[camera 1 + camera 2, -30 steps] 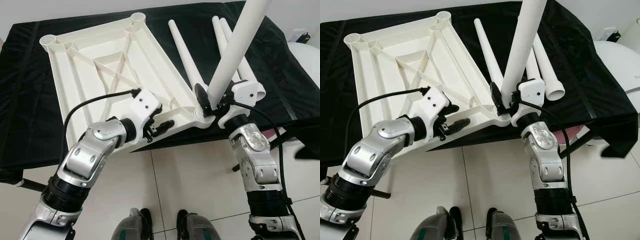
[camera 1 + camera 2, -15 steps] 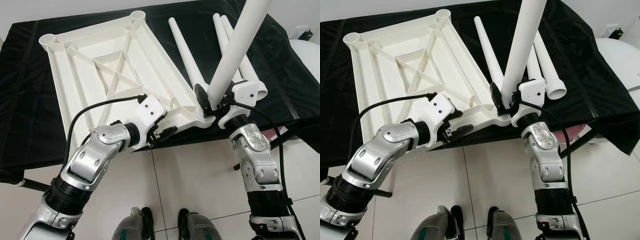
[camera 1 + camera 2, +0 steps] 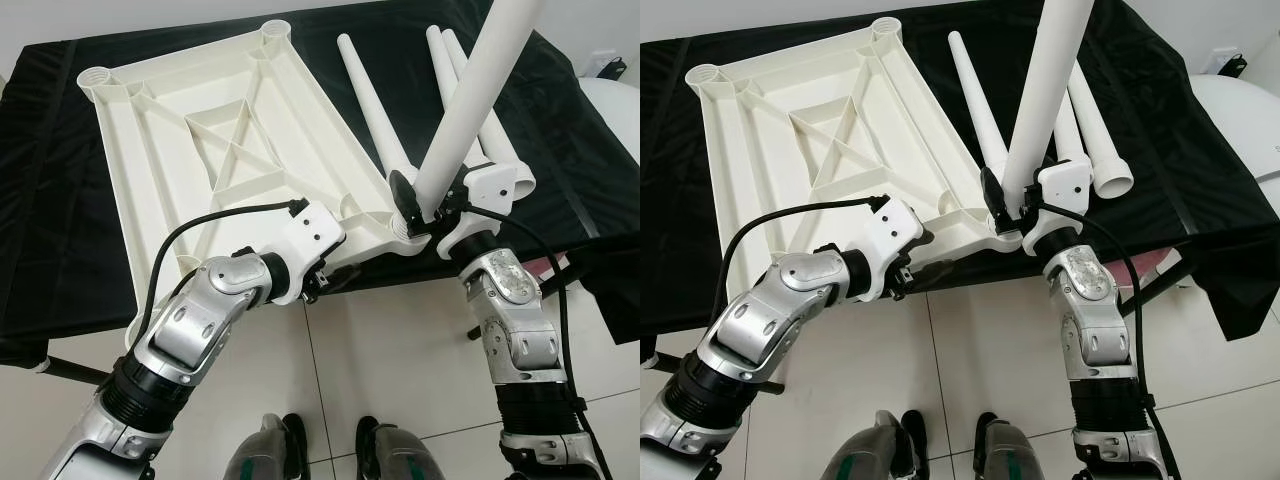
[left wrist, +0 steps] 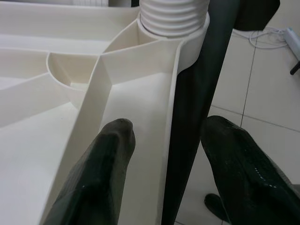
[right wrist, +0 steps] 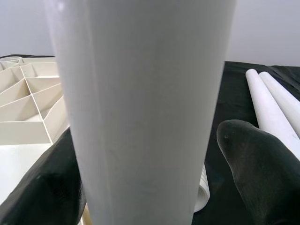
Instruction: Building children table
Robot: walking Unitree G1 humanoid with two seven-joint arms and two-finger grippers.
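Note:
A white plastic tabletop [image 3: 230,150] lies upside down on a table draped in black cloth. My right gripper [image 3: 426,205] is open around a white leg [image 3: 470,95] that stands tilted in the near right corner socket [image 3: 408,232]. The socket's threaded collar [image 4: 173,16] appears in the left wrist view. My left gripper [image 3: 325,276] is at the tabletop's near edge, close to that corner. It is open, one finger [image 4: 110,154] inside the rim wall [image 4: 171,117] and the other outside. Three loose legs [image 3: 370,110] lie on the cloth right of the tabletop.
The black cloth [image 3: 40,200] hangs over the table's front edge, and a fold droops at the right [image 3: 612,295]. A white rounded object [image 3: 615,100] sits at far right. Pale tiled floor [image 3: 390,350] lies below, with my feet [image 3: 330,450] near the table.
My left gripper has slid right along the tabletop's near edge toward the corner socket. The right gripper and the leg between its fingers have stayed in place.

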